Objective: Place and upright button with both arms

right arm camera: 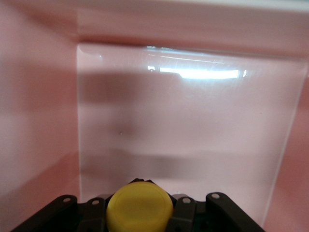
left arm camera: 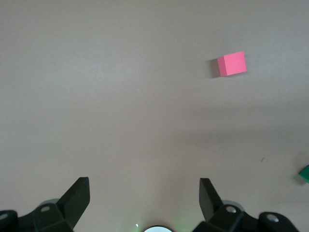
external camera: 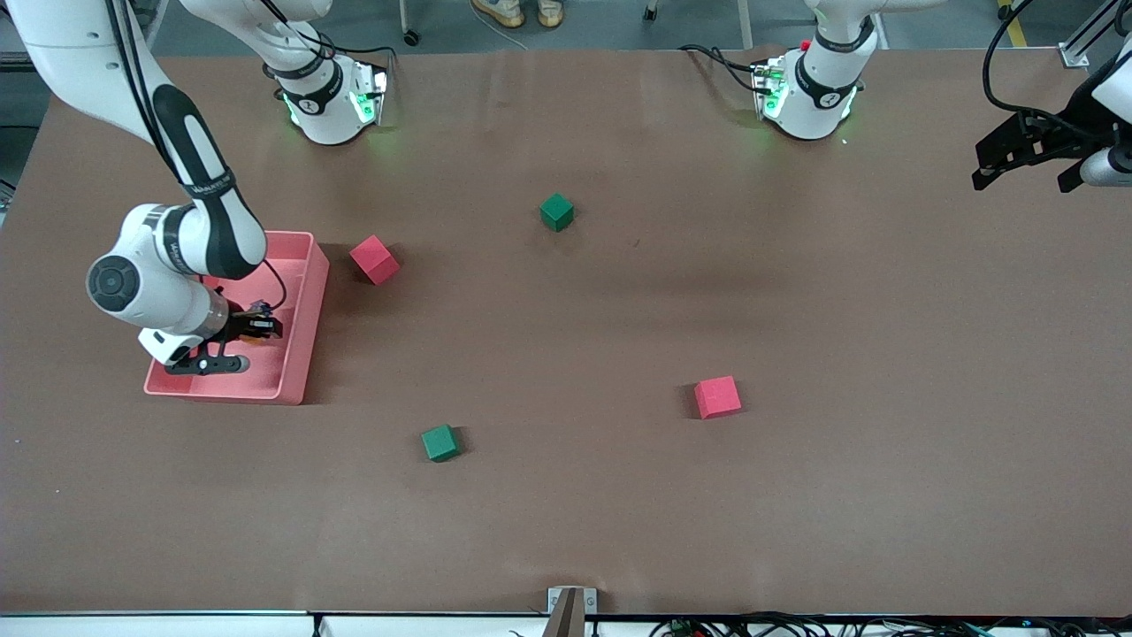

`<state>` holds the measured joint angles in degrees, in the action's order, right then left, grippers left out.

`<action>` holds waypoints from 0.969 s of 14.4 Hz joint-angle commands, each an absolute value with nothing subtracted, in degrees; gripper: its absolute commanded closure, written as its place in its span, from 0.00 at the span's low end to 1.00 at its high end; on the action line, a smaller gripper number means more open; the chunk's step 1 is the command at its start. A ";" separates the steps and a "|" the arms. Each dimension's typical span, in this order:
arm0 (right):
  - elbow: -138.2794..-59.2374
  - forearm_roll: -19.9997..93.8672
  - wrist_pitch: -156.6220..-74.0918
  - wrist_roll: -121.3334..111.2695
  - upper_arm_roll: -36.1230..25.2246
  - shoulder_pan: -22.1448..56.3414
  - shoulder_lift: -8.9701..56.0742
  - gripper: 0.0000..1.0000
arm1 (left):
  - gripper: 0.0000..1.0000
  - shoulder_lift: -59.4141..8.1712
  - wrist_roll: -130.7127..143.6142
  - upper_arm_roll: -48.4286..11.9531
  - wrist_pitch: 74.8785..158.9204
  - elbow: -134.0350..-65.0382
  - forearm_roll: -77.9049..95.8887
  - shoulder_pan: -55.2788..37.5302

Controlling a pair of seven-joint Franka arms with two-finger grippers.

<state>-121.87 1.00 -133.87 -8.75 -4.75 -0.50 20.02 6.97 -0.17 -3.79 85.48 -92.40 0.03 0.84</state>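
Over tray: right gripper (external camera: 252, 329) low inside pink tray (external camera: 301, 354), at right arm's end of table.
Button (right arm camera: 140, 207): pinched btwn right fingers, cap facing wrist cam, body hidden.
Left gripper (external camera: 1030, 159): spread, waiting, well apart from button.
Nearer arm: right, already holding.

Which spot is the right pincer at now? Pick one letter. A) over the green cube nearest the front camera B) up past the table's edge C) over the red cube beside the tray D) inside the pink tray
D: the right pincer is down inside the pink tray, and its wrist view shows the tray's walls all round the button between its fingers.
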 commanded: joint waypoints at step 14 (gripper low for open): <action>-92.12 3.60 -102.22 -2.92 -4.66 15.71 20.82 0.99 | 0.00 6.07 0.26 -4.04 87.10 -92.11 0.26 0.97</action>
